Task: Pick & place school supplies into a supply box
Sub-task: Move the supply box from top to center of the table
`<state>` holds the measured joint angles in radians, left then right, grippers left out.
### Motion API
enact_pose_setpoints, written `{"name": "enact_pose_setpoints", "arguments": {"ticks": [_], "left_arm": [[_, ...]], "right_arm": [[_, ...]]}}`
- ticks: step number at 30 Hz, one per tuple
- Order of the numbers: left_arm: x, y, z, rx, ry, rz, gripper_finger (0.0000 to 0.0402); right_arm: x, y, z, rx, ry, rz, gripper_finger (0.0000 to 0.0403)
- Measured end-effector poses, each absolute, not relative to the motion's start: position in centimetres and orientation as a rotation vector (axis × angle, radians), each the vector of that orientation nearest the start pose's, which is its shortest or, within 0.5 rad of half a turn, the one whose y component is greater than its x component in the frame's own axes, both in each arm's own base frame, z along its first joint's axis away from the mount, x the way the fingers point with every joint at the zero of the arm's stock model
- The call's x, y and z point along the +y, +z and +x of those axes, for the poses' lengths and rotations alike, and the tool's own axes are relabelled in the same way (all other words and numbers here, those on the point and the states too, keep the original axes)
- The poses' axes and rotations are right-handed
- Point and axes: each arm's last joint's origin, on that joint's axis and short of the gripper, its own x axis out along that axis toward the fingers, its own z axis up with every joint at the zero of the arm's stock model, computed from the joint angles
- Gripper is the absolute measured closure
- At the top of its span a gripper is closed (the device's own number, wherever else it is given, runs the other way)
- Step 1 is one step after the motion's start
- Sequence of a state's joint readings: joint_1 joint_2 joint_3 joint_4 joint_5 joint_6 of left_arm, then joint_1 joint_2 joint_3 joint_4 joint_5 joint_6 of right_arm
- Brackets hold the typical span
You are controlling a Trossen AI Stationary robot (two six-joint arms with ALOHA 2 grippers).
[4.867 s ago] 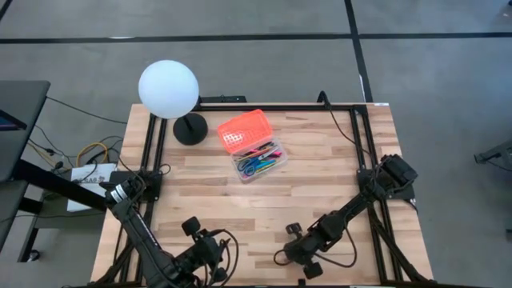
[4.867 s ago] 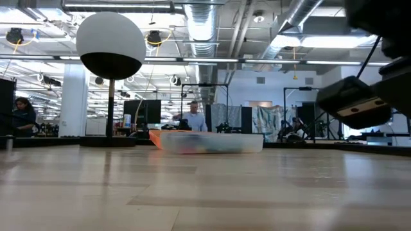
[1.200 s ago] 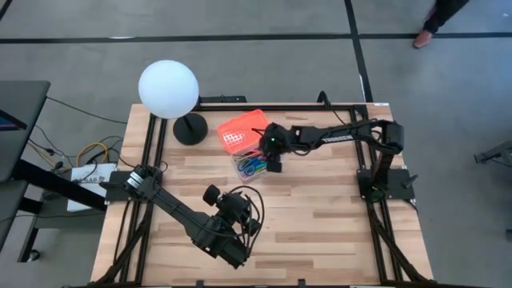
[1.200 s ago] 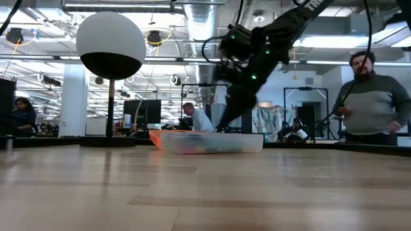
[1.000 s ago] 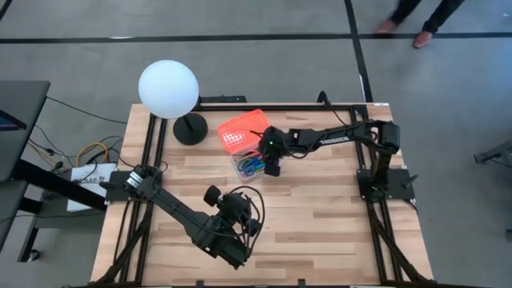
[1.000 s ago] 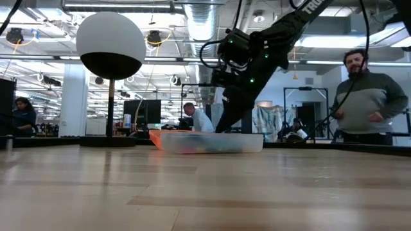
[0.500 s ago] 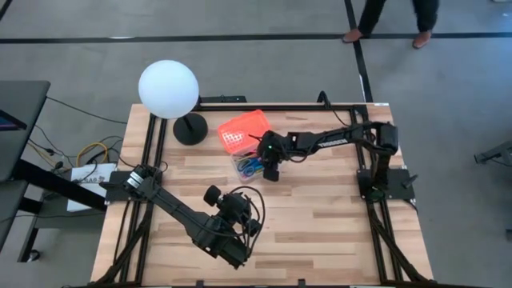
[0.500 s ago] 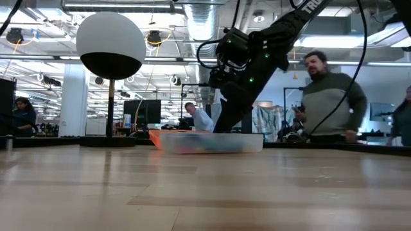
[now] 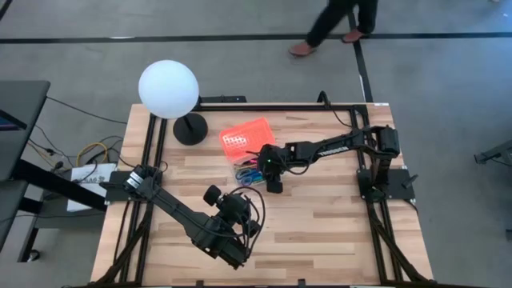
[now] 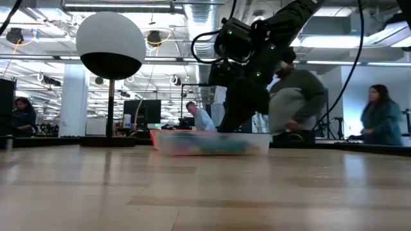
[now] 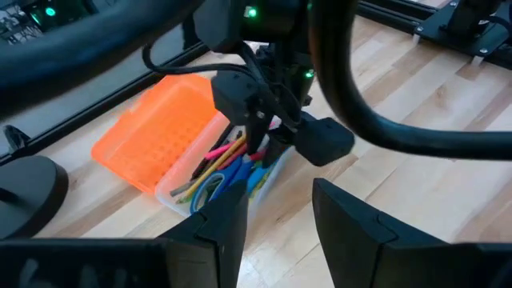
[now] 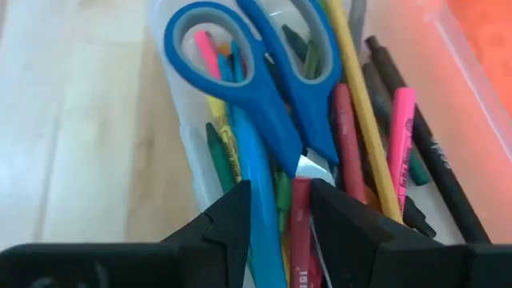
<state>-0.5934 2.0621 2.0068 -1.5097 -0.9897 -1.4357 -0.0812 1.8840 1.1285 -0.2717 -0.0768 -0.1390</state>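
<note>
Since the supply box (image 9: 254, 157) has slid nearer, I log right gripper (image 12: 278, 210) spread, dipping among scissors (image 12: 264, 84); left gripper (image 11: 278, 214) spread, idle.

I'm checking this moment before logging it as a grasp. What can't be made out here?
- High view: the right gripper covers the supply box; its contents are too small.
- Low view: supplies blur behind the frosted box wall.
- Right wrist view: whether the fingers touch the scissors; the pencils' lower ends are hidden.
- Left gripper: open, waiting apart.
</note>
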Motion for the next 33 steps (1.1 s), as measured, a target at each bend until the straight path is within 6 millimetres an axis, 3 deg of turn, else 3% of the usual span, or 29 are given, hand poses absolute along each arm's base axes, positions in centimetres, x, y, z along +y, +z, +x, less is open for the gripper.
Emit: {"name": "enact_pose_setpoints", "arguments": {"ticks": [19, 33], "left_arm": [[-20.4, 29.9, 33.1, 0.657, 0.888, -0.079, 0.0265], [-20.8, 29.4, 32.7, 0.981, 0.68, 0.142, 0.0265]], "right_arm": [[5.3, 14.6, 36.4, 1.04, 0.308, -0.199, 0.0282], [10.2, 14.5, 35.1, 1.049, 0.506, -0.264, 0.0282]]}}
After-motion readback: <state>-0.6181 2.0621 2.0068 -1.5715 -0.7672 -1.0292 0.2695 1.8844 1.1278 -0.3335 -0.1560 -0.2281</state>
